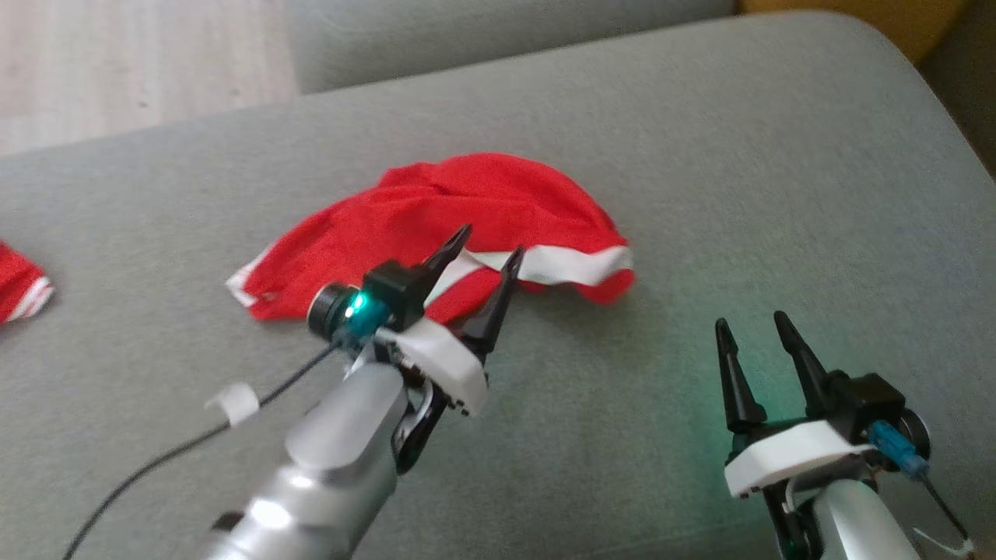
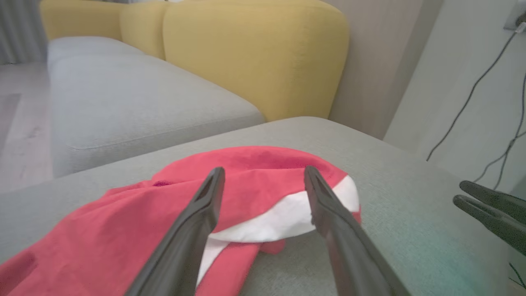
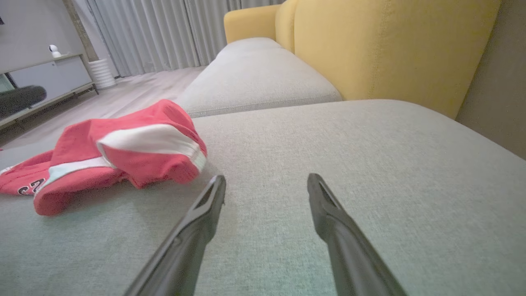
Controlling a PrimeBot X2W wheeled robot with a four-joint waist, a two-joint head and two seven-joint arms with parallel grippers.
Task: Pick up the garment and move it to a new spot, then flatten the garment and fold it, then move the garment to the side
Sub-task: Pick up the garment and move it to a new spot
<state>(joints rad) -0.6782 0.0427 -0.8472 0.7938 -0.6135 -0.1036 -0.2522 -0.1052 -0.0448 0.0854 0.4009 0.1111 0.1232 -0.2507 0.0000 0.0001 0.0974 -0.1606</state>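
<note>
The garment (image 1: pixel 467 218) is a red piece of clothing with a white stripe, lying crumpled on the grey sofa cushion (image 1: pixel 739 194). My left gripper (image 1: pixel 490 245) hovers at its near edge, open, nothing between the fingers. In the left wrist view the garment (image 2: pixel 254 189) spreads just beyond the two dark fingers (image 2: pixel 197 218). My right gripper (image 1: pixel 751 323) stands open over bare cushion to the right of the garment. In the right wrist view the garment (image 3: pixel 135 152) lies to the left of that gripper (image 3: pixel 267 183).
Another red and white piece of cloth (image 1: pixel 19 288) lies at the cushion's left edge. A yellow backrest (image 3: pixel 390 45) rises behind the cushion. A second grey seat (image 2: pixel 135 98) adjoins it, with wooden floor (image 1: pixel 117 62) beyond. Cables (image 2: pixel 472 90) hang on the wall.
</note>
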